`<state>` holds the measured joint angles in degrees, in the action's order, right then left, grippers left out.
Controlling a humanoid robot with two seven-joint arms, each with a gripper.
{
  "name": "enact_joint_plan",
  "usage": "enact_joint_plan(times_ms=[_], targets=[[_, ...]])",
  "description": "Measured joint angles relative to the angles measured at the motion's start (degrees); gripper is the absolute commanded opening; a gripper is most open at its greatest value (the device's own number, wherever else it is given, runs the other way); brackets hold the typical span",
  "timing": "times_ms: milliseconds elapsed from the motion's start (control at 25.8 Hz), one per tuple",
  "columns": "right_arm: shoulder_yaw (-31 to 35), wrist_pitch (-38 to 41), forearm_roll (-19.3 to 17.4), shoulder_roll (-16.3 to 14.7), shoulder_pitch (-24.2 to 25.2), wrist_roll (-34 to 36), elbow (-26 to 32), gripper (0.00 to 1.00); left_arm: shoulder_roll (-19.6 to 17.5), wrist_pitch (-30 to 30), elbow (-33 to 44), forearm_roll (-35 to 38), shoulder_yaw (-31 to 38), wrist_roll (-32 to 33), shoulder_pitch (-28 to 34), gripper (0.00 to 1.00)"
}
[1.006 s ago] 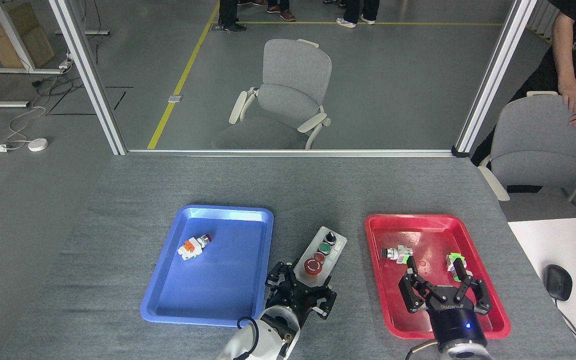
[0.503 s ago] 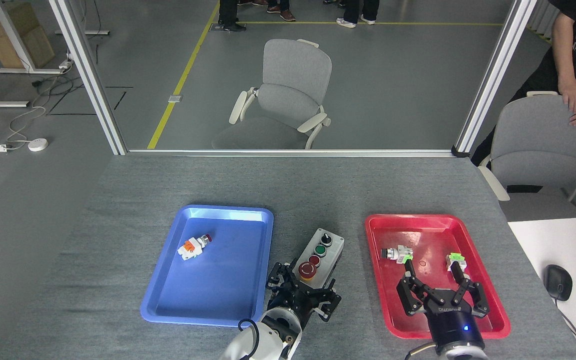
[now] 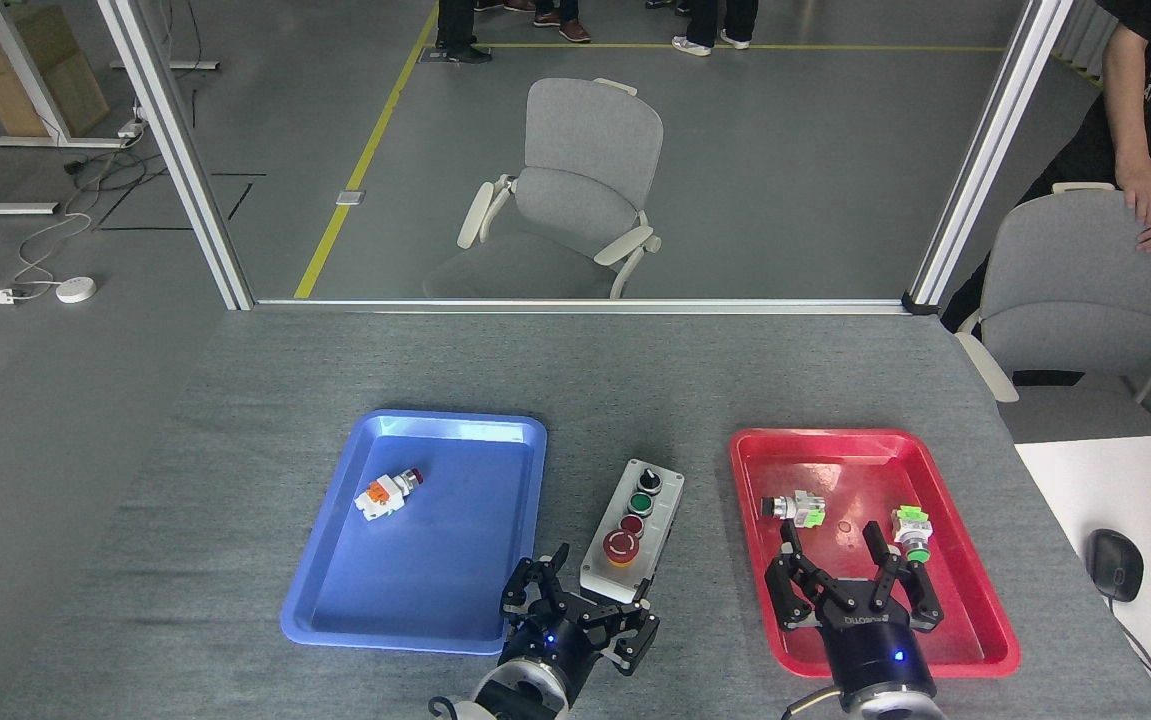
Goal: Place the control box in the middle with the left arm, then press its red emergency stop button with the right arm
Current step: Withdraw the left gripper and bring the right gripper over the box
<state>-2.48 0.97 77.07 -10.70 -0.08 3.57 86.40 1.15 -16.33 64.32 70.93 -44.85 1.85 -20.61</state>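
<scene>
The control box lies flat on the grey table between the two trays, long axis running away from me. Its red emergency stop button is at the near end, then a small red button, a green one and a black knob. Just in front of the box's near end, my left gripper is open and holds nothing. My right gripper, with white lettering, hovers open over the near part of the red tray, to the right of the box.
A blue tray left of the box holds a small orange-ended switch part. Two green-ended switch parts lie in the red tray. A person stands by a grey chair at the right. A mouse rests on a white desk.
My left gripper has let go of the control box and pulled back toward me. The box now rests on the table. My right gripper has shifted left.
</scene>
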Motion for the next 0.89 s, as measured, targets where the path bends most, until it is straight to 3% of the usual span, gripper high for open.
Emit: enact_joint_plan(times_ms=[310,542,890], targets=[[-1.95,0.28,2.02,1.87,-0.34,-0.32,-0.3,0.3,-5.39,0.46,13.36,-0.08,7.47,-0.08,6.54,0.98],[-4.63,-0.01,5.14,4.43,-1.91,-0.33,-2.94,0.01,-7.77,3.06,19.04,-0.29,19.19,-0.63,8.82,0.99],[-9.07,-1.06,12.11,7.69,-4.57,-0.55,-8.5,0.0,-7.57,11.31,19.71,-0.43,39.2,-1.25,9.2,0.99]])
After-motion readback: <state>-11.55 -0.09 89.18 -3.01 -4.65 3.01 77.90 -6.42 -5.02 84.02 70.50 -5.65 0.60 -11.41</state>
